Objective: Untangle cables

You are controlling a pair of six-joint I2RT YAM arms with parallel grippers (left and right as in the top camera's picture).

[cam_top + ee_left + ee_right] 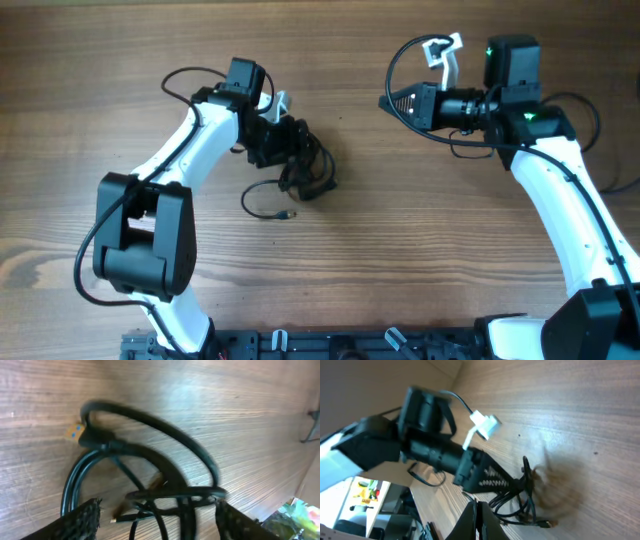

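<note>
Your left gripper [157, 517] stands wide open, its fingers either side of the cables [303, 178]. These lie bundled on the table [420, 260], left of centre, about midway between its far and near edges. Your right gripper [476, 521] is closed on nothing, raised over the table, right of the bundle.

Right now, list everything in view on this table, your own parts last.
cables: one tangled bundle, black, left of table centre, with a loose loop trailing toward the robot's side; number of cords cannot be told
table: one, brown wood, under everything
left arm: one, white and black, reaching to the bundle
right arm: one, white and black, right side
left gripper: one, black, open over the bundle
right gripper: one, black, shut, apart from the bundle
</note>
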